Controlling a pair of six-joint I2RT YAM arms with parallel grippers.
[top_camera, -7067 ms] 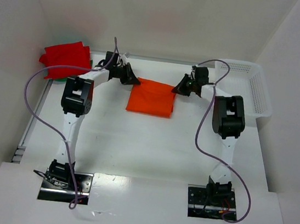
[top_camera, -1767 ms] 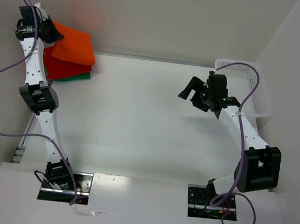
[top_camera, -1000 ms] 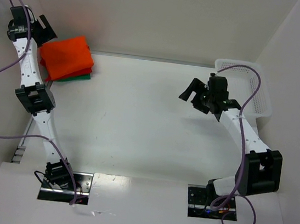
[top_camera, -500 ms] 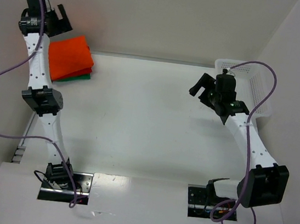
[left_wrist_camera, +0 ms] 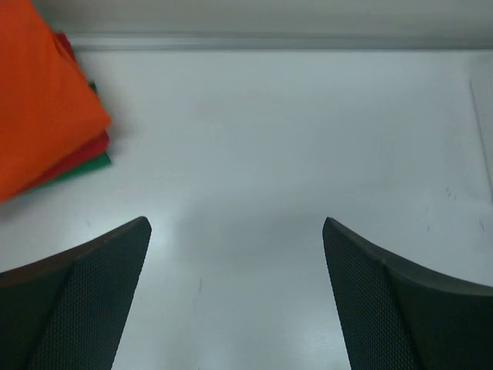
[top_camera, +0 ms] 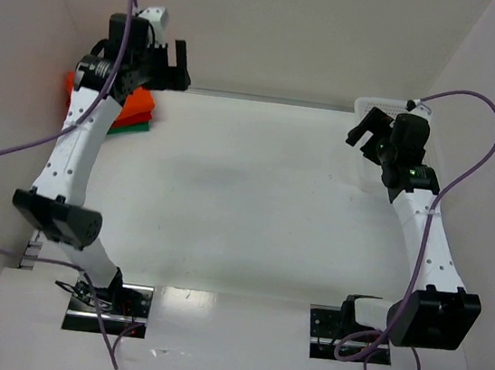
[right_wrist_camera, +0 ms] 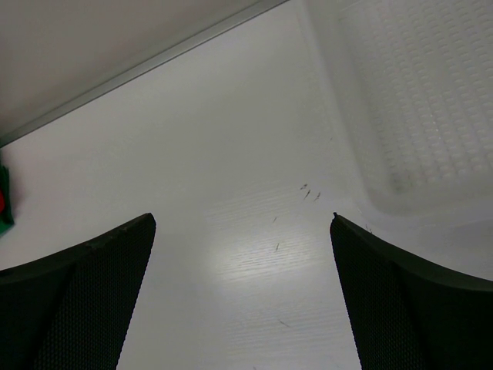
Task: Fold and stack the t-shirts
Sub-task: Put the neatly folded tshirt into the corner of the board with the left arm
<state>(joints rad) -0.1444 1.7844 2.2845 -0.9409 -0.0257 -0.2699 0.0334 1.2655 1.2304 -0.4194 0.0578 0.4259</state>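
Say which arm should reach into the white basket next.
Right. The right gripper, open, hangs beside the basket; the left gripper, also open, is across the table by the shirt stack.

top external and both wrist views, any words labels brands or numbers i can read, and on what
No readable text in any view.
Stack of folded orange, red and green t-shirts: no print or tag showing.
White plastic mesh basket: no label.
Dark base plates of the arms: any marking there is too small to read.
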